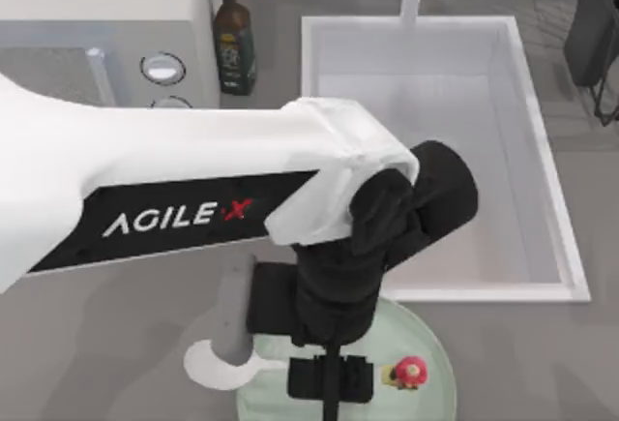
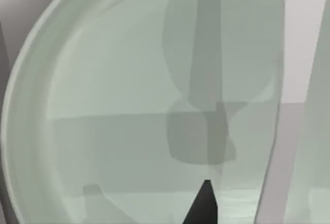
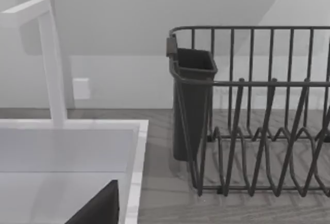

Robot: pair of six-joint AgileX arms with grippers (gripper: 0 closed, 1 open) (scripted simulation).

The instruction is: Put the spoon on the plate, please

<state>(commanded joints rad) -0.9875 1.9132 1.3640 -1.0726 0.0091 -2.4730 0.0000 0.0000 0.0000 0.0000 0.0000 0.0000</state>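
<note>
The pale mint-green plate (image 1: 435, 344) lies at the table's front middle, partly under my left arm. The white spoon (image 1: 218, 368) is held in my left gripper, its bowl past the plate's left rim and its handle running right through the gripper. My left gripper (image 1: 329, 387) hangs over the plate's middle, on the spoon's handle, to the right of its bowl. The left wrist view looks close onto the plate (image 2: 103, 80), with one dark fingertip (image 2: 206, 206) low in the picture. A dark part of my right gripper (image 3: 98, 208) shows over the sink's corner.
The small red and yellow end of the spoon's handle is over the plate's right part. A white sink (image 1: 542, 179) with a faucet (image 3: 51, 64) lies behind the plate. A dark bottle (image 1: 233, 39) and a microwave (image 1: 97, 53) stand at the back left, and a dish rack (image 3: 258, 116) stands right of the sink.
</note>
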